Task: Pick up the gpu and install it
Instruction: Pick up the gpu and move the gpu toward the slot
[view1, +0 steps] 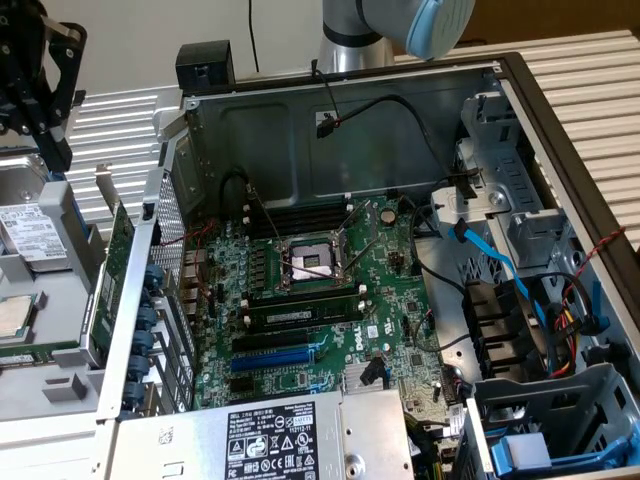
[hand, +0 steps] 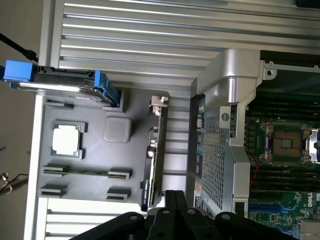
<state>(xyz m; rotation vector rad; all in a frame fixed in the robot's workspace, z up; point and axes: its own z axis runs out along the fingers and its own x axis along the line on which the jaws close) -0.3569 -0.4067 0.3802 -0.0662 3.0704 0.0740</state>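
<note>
Black gripper (view1: 52, 150) (hand: 175, 196) is hanging over the grey parts tray (hand: 95, 112) with its fingers pressed together, holding nothing and touching nothing. The gpu (hand: 151, 160) (view1: 120, 250) is standing on edge in a slot along the tray edge nearest the computer case (view1: 300, 130). Its silver end bracket (hand: 159, 102) is pointing toward the hard drive end of the tray. In the wrist view the fingers are lining up with the card's opposite end, clear of it.

A CPU (hand: 66, 140) is lying flat in a tray pocket, with a grey square block (hand: 118, 129) just beside it. A hard drive with blue side rails (hand: 60, 80) is sitting at the tray's end.

The case is lying open. Its perforated rear wall (hand: 215, 165) is standing between the gpu and the green motherboard (view1: 320, 290). On the board, the CPU socket (view1: 312, 262) is sitting empty and a blue expansion slot (view1: 275, 355) is showing near the power supply (view1: 350, 430). A blue cable (view1: 490, 250) is running past the drive bays.

The power supply label (view1: 270, 440) is showing rows of certification marks, but its text is too small to read. The hard drive sticker is unreadable too.
</note>
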